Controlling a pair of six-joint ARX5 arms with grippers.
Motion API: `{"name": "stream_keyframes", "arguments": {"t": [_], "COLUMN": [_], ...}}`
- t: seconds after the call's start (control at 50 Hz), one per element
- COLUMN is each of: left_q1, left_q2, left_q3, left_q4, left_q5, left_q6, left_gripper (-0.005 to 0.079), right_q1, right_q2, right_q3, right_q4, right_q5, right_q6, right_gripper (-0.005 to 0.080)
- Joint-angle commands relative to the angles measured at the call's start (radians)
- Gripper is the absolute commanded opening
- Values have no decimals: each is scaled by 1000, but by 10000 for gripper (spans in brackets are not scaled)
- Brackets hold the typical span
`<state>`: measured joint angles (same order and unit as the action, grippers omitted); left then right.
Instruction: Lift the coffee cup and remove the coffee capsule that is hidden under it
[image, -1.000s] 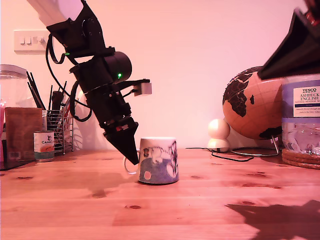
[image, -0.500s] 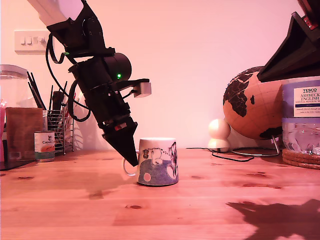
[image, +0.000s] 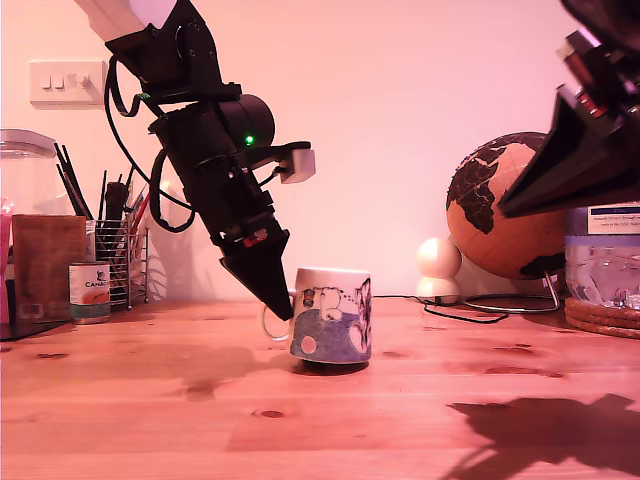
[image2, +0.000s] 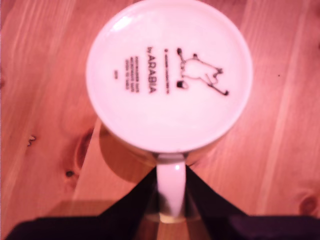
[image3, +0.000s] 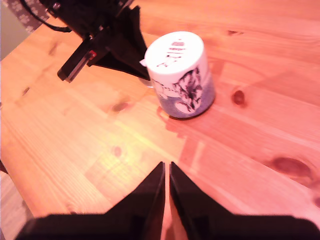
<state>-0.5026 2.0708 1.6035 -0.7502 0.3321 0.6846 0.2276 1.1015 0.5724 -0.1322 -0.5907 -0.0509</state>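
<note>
Wooden tabletop (image: 120, 400): my first gripper (image2: 171, 200) pinches the inverted coffee cup (image: 332, 314) by its handle (image2: 170, 190); the cup may swing or slip. My second gripper (image3: 167, 190) hovers, nearly closed and empty.

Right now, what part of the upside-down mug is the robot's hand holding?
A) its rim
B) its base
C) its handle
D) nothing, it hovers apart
C: in the first wrist view my first hand is closed around the loop handle of the coffee cup, whose printed base faces up.
</note>
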Motion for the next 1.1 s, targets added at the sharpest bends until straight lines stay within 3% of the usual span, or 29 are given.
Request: {"name": "stream_keyframes", "arguments": {"t": [0.0,0.82,1.08], "left_q1": [-2,24,60], "left_q2": [-27,-122,-137], "left_q3": [19,19,19], "left_q4": [18,40,43], "left_q5": [22,124,132], "left_q6": [5,4,4], "left_gripper": [-24,-24,-24], "right_q1": [11,18,79], "right_q2": [20,84,179], "right_q3": [7,7,8], "right_q4": [11,38,170], "right_q5": [1,27,72], "right_q6": [-2,-2,27], "right_gripper": [-12,-12,26]}}
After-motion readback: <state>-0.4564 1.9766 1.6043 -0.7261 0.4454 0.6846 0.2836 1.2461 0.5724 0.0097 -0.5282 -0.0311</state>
